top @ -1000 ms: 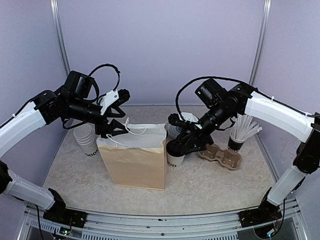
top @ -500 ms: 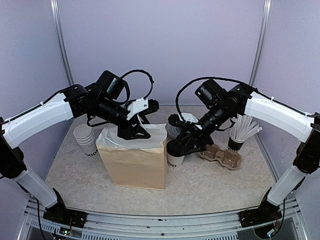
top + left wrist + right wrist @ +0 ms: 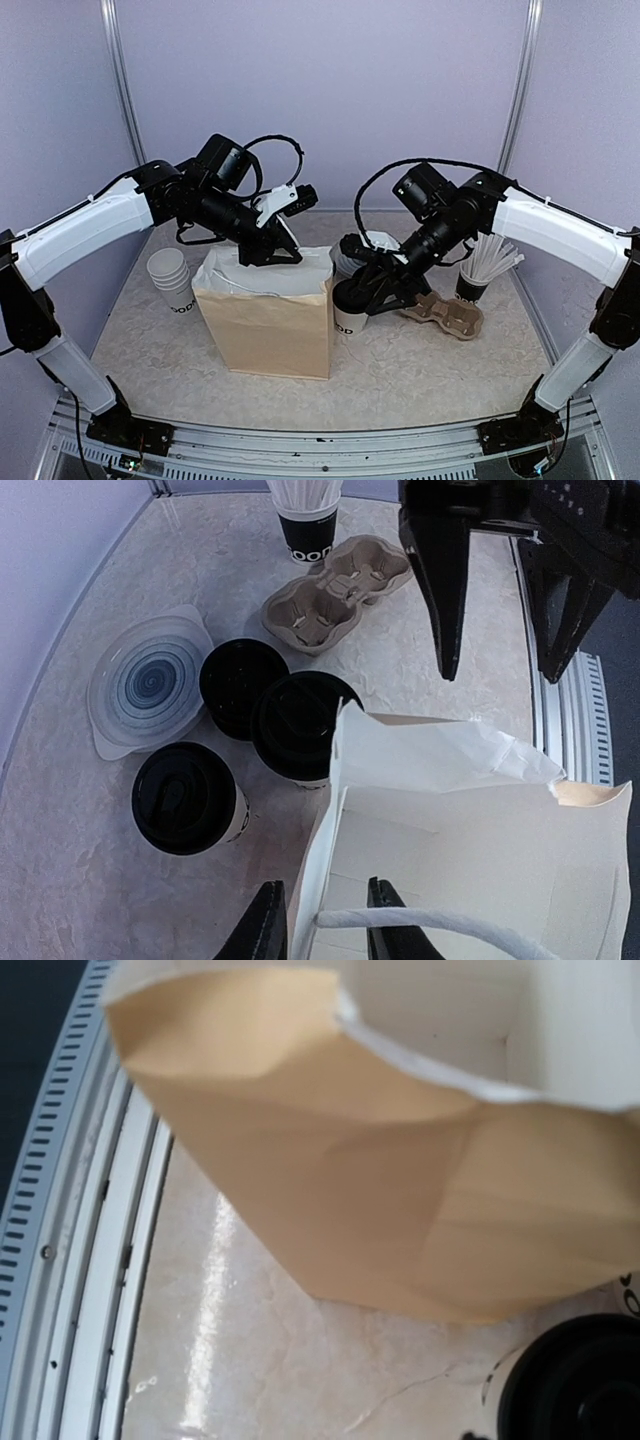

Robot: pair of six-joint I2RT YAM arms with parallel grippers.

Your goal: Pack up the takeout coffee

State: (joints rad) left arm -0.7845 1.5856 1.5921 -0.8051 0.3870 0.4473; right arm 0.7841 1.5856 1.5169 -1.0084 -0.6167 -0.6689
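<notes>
In the right wrist view, the right claw's (image 3: 500, 675) own fingers lie outside the frame. Beneath it the black-lidded cup (image 3: 575, 1385) is cropped by the corner. The paper bag (image 3: 330, 1160) ahead is blurred and overruns the top edge. Beyond the left claw (image 3: 325, 883), the straw cup (image 3: 308, 525) is cropped above.

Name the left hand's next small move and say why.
Probably close the left hand on the rim of the brown paper bag. Its fingers straddle that rim with a gap, not yet pinching. Holding the bag open would let the black-lidded white paper cup go in.
</notes>
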